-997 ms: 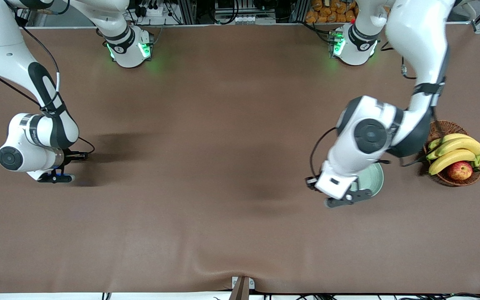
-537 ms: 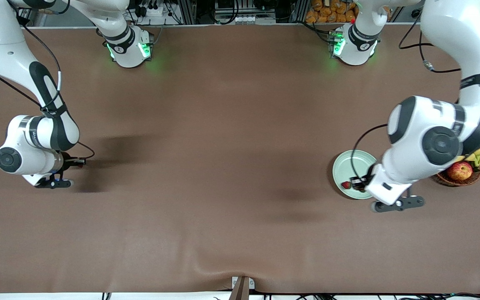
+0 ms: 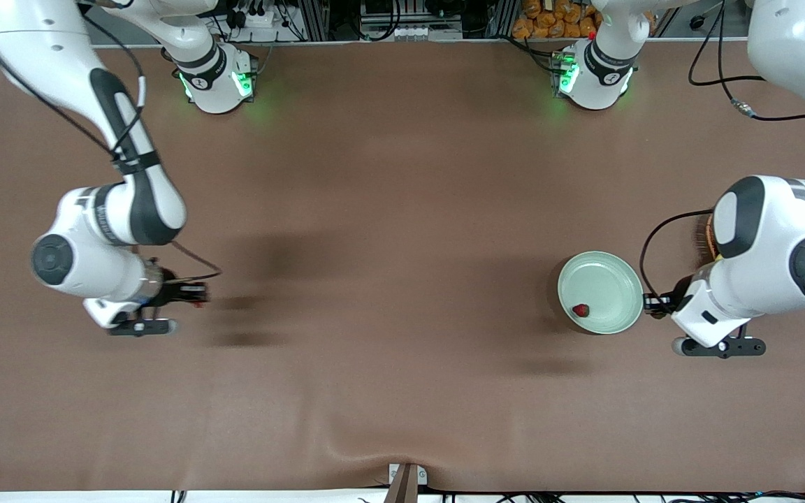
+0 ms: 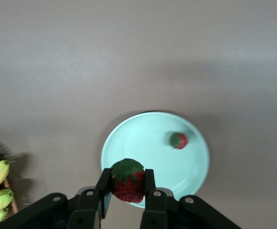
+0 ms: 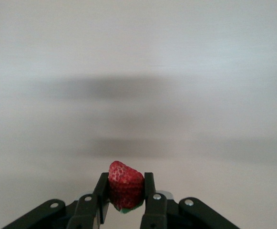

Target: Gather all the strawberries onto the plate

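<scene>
No readable text, label, brand, number or sign appears in any view; faint markings on the robot arms are too small to make out.

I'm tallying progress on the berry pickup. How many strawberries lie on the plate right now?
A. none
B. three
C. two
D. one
D: a single strawberry lies on the plate; the other two are each clamped in a gripper, one in the left gripper above the plate's edge, one in the right gripper over bare table toward the right arm's end.
</scene>
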{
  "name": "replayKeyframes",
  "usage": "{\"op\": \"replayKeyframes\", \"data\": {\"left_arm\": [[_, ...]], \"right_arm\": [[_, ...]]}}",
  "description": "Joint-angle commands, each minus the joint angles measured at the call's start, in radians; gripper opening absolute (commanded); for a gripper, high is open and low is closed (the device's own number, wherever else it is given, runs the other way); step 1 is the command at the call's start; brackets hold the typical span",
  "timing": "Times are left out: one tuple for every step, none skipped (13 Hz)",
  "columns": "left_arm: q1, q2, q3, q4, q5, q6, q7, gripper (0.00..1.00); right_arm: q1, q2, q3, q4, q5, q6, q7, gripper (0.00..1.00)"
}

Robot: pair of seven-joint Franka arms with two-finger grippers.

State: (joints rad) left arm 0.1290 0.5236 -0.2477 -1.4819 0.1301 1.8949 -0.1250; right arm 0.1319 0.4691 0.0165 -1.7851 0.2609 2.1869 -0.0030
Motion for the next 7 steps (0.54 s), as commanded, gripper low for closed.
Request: {"op": "replayKeyframes", "data": {"left_arm": [[0.070,0.010,-0.010,-0.089,-0.007,0.105,0.091,0.00],[0.080,0.024,-0.010,-0.109,-0.007,0.143,0.097,0.00],[0.078,0.033,-0.010,-0.135,-0.012,0.186,0.097,0.00],[0.072,0.036,-0.010,-0.176,-0.014,0.246,0.085,0.00],[0.064,0.038,-0.010,-0.205,-0.014,0.294,0.076,0.00],[0.061,0.048,-0.010,-0.222,-0.014,0.315,0.065,0.00],[0.057,0.061,-0.010,-0.225,-0.014,0.316,0.050,0.00]], "right_arm": [[0.133,0.025,-0.015,0.056,0.200,0.010,0.102,0.11],[0.190,0.048,-0.017,0.082,0.218,0.034,0.174,0.11],[0.251,0.072,-0.018,0.102,0.218,0.086,0.235,0.11],[0.323,0.101,-0.033,0.110,0.218,0.153,0.303,0.11],[0.384,0.133,-0.041,0.125,0.222,0.218,0.370,0.11],[0.435,0.169,-0.041,0.153,0.224,0.269,0.450,0.11],[0.478,0.199,-0.041,0.180,0.224,0.292,0.524,0.11]]}}
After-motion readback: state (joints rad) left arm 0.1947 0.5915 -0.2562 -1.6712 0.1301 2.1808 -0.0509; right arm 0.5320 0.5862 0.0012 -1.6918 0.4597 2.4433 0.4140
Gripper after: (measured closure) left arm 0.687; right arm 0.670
